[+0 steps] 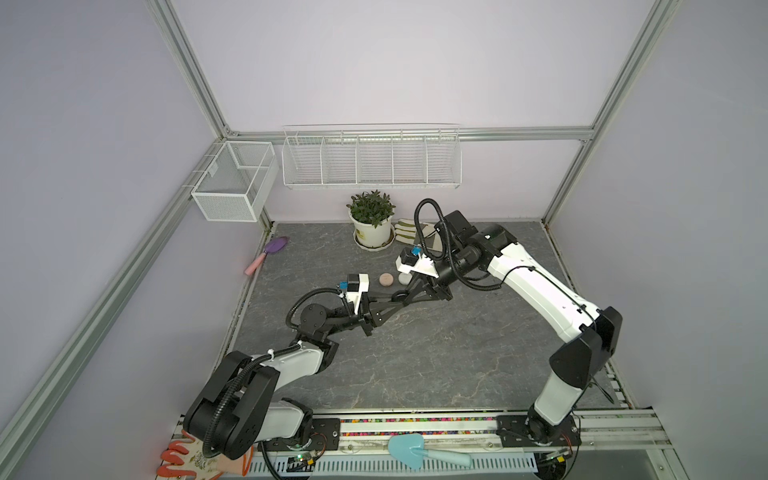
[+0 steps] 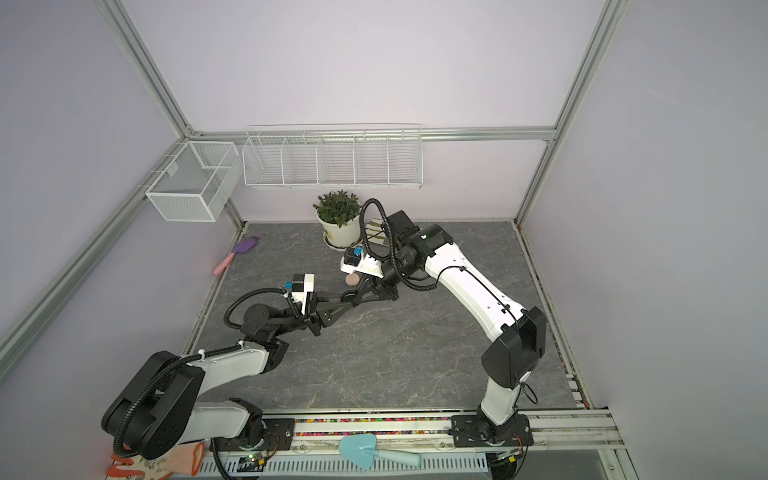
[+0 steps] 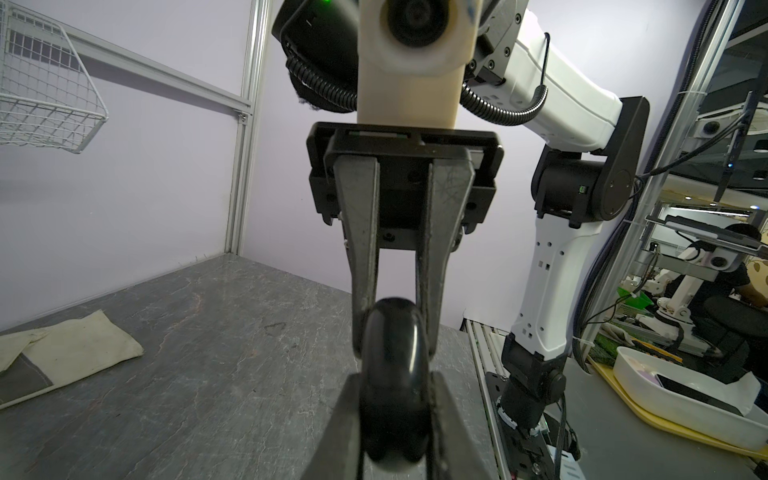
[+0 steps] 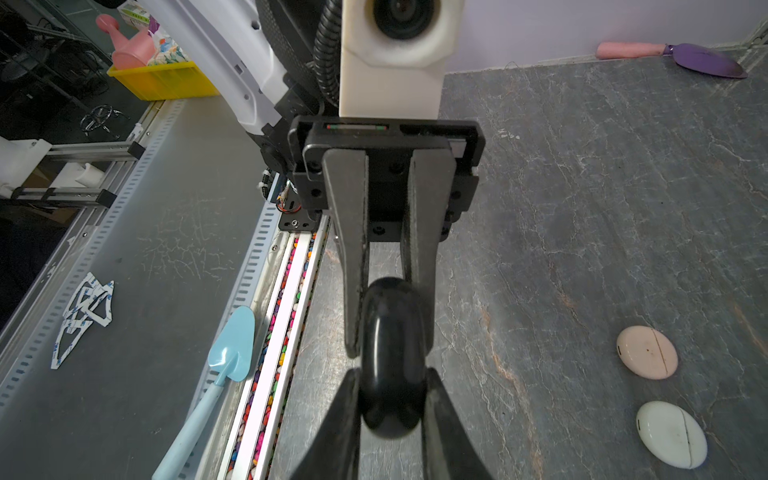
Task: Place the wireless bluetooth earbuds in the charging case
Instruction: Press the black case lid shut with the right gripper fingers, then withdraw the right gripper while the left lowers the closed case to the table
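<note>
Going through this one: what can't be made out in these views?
- Earbuds: none visible anywhere. The black case shows only edge-on in both wrist views, so its contents stay hidden.
- Black case in both top views: mostly covered by both grippers' fingers.
- White case: partly under the right wrist camera in a top view.
- Orange gloves: cut by the bottom edge.

Pale lilac walls (image 1: pixel 374 62) enclosed cell, evenly lit. Silver aluminium frame posts (image 1: pixel 194 70) ran up corners. White wire divided rack (image 1: pixel 370 166) hung on back wall; white mesh basket (image 1: pixel 226 203) hung at left. Grey veined stone-look tabletop (image 1: pixel 436 365) lay below.
</note>
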You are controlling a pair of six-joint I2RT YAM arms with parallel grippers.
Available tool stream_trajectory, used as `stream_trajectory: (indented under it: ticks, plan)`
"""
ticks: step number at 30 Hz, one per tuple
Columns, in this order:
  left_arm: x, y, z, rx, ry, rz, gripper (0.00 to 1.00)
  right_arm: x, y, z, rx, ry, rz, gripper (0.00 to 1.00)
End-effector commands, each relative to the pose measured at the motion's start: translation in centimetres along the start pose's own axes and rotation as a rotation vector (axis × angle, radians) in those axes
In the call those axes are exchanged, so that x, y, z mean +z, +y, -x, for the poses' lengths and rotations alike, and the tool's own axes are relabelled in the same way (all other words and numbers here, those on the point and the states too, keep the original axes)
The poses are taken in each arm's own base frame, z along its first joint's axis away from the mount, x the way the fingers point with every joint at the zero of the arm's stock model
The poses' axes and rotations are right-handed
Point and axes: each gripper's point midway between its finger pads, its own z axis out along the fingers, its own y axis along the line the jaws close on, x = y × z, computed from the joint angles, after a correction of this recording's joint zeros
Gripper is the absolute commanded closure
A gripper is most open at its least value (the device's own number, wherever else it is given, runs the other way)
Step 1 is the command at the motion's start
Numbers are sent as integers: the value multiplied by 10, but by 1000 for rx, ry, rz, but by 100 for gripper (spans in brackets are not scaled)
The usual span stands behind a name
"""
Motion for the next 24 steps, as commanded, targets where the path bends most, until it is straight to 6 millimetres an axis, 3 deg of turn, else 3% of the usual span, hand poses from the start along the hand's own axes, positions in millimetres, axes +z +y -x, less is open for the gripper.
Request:
stream_trajectory:
  ticks: [1,7,8,10,11,13,16,20,22,24]
  plan:
    - [1,-2,19,41,-59,3,100,15,-4,-10,-23,57,-12,84]
    - [3,6,20,-1,-71,30,100,29,-11,-20,-33,116,-37,84]
    - [4,8,21,-6,-75,35,100,30,-14,-21,-32,122,-49,82]
    - [3,15,21,-41,-80,62,100,28,-17,-20,-25,132,-77,64]
    - [2,23,20,-78,-76,88,100,23,-18,-19,-9,134,-99,61]
    - [-7,49,13,-197,-50,177,100,11,-20,-16,57,100,-164,53]
    - [-37,101,-9,-368,14,405,100,3,-46,-16,181,-67,-324,40]
    - [-94,167,-54,-556,160,809,100,-2,-90,-30,302,-223,-539,38]
    - [-109,192,-70,-636,197,877,100,-2,-111,-46,380,-224,-620,38]
    - [-110,212,-84,-714,229,837,100,-5,-128,-61,444,-204,-688,38]
